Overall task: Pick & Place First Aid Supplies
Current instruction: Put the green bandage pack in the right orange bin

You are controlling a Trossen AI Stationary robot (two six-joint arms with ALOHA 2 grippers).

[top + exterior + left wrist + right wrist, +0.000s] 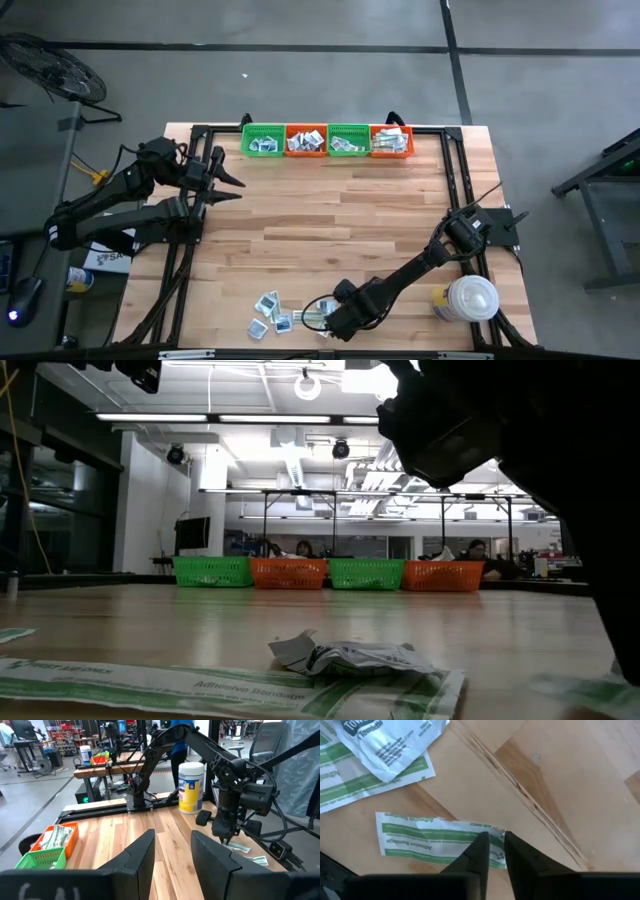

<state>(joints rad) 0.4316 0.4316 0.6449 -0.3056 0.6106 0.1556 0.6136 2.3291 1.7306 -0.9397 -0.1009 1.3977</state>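
Light reaches me from long ceiling lamps (250, 417) far back in the hall, glaring white in the level view, while my own arm (520, 430) looms there as a black, unlit mass. From above, the table (330, 220) looks evenly lit, with soft shadows under my arms. Close to my pincer the bandage strip (435, 840) reads sharp, though my fingers (475, 857) blur. The nearest wrapper (350, 657) in the level view is slightly soft.
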